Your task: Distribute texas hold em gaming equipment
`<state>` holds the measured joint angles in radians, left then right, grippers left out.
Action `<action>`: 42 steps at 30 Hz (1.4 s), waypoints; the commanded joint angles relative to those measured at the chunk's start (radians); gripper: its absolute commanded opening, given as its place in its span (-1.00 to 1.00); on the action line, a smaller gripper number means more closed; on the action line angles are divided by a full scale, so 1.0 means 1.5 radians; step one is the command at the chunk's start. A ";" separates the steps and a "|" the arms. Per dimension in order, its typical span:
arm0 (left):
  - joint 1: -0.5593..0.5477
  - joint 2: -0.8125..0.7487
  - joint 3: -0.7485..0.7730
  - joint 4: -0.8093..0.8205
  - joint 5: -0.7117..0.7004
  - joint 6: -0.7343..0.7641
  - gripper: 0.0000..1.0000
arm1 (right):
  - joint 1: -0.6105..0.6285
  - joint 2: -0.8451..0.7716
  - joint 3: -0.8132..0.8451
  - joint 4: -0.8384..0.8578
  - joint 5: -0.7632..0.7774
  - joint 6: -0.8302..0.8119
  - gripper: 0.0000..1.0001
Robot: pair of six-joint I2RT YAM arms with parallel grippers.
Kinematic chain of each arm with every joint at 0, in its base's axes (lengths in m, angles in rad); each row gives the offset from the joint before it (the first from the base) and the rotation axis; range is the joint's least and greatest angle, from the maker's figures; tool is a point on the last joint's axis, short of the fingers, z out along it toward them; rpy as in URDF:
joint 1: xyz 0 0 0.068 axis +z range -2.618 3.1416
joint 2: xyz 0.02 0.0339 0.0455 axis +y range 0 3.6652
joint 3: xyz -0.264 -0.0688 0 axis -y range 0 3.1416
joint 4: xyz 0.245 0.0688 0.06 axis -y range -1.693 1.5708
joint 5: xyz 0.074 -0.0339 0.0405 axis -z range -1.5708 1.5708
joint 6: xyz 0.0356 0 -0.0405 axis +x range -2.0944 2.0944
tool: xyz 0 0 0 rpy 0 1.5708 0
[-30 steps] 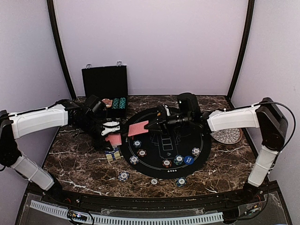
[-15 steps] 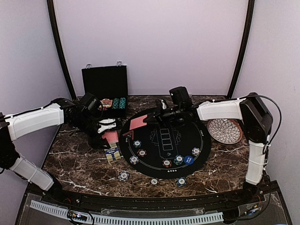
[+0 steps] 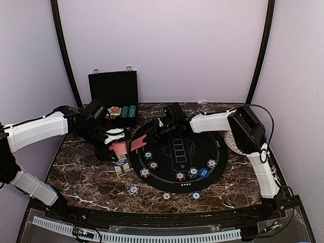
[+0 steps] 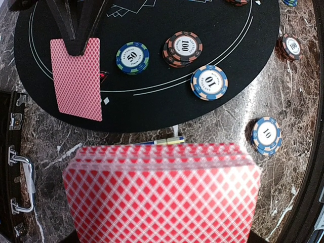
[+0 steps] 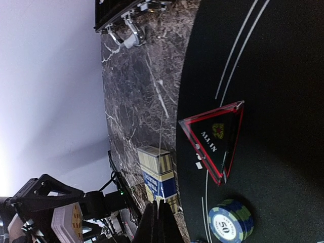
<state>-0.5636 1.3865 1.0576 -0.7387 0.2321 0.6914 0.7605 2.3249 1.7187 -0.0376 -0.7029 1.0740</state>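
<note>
Card [image 3: 138, 143], seen from above: red back up, pinched in the fully closed right claw [image 3: 149, 136] over the left rim of the black mat [image 3: 162, 179], just beside the deck [image 3: 120, 148] clamped in the closed left claw [image 3: 115, 139]. Best lowered flat before release (tilted, likely to skid off the felt onto the marble table [image 3: 81, 172]).

From the left wrist: card [image 4: 76, 78] gripped by one short end, lengthwise inside the mat's edge, touching it or just above (cannot tell), apart from the blue 50 chip [image 4: 132, 57] and the 100 stack [image 4: 182, 48]. Leave that gap; set down clear of the chips, open only slightly, then back away along the card's length to avoid dragging it. Deck [image 4: 162, 187] blurred in the foreground; better held level and motionless to stop top cards sliding off.

From the right wrist: fingers [image 5: 151, 225] pressed together, card visible only edge-on as a thin line (tilt hard to judge here). Mind the red triangular marker [image 5: 215, 139] close by on the mat and the card box [image 5: 157, 172] at the rim; aim for bare felt between them and the chips.
</note>
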 commanded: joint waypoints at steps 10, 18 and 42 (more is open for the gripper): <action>0.004 -0.025 0.014 -0.012 0.024 -0.004 -0.88 | 0.000 0.013 0.068 -0.175 0.075 -0.120 -0.29; 0.004 -0.020 0.018 -0.013 0.029 -0.002 -0.89 | -0.006 -0.092 -0.005 -0.168 0.144 -0.139 0.23; 0.004 0.010 0.064 -0.017 0.062 -0.025 -0.93 | 0.107 -0.188 -0.186 0.233 0.000 0.083 0.58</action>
<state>-0.5629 1.4090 1.1141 -0.7441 0.2932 0.6682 0.9070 2.0201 1.4208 0.2226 -0.6800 1.1637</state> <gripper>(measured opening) 0.680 0.794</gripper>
